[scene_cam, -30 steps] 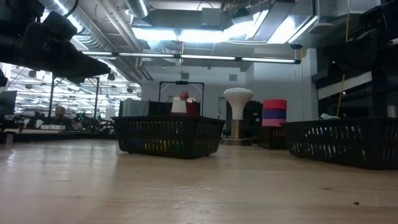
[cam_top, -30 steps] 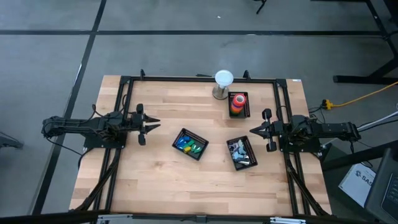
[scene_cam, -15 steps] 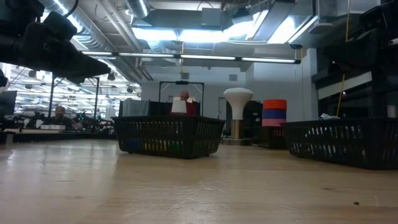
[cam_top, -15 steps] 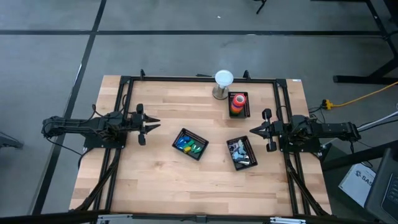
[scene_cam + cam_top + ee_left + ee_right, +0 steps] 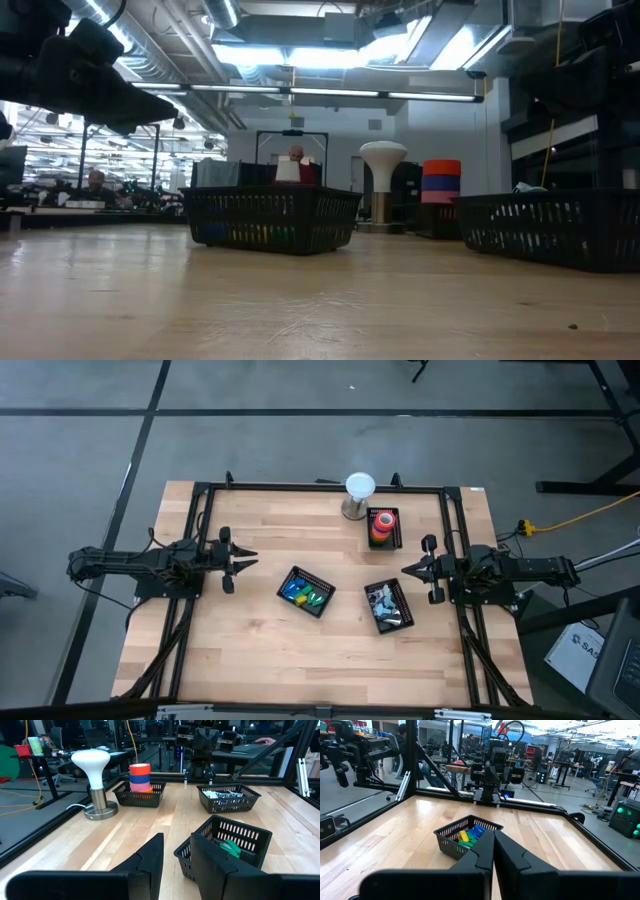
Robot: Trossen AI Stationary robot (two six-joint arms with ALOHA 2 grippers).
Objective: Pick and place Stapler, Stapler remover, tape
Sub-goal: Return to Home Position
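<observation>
A pale wooden surface [image 5: 250,650] is framed by black rails [image 5: 290,486] and surrounded by grey floor [image 5: 300,430], while bright ceiling lights [image 5: 300,55] and pipes [image 5: 150,45] are seen overhead and desks [image 5: 460,768] beyond.

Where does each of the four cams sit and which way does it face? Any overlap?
High: overhead, straight down on table; left gripper, right gripper show.
Low: table-top height, level toward center bin; arm parts overhead.
Left wrist: past open fingers toward bin, tape.
Right wrist: past shut fingers toward bin.
Shared: all see center bin.
</observation>
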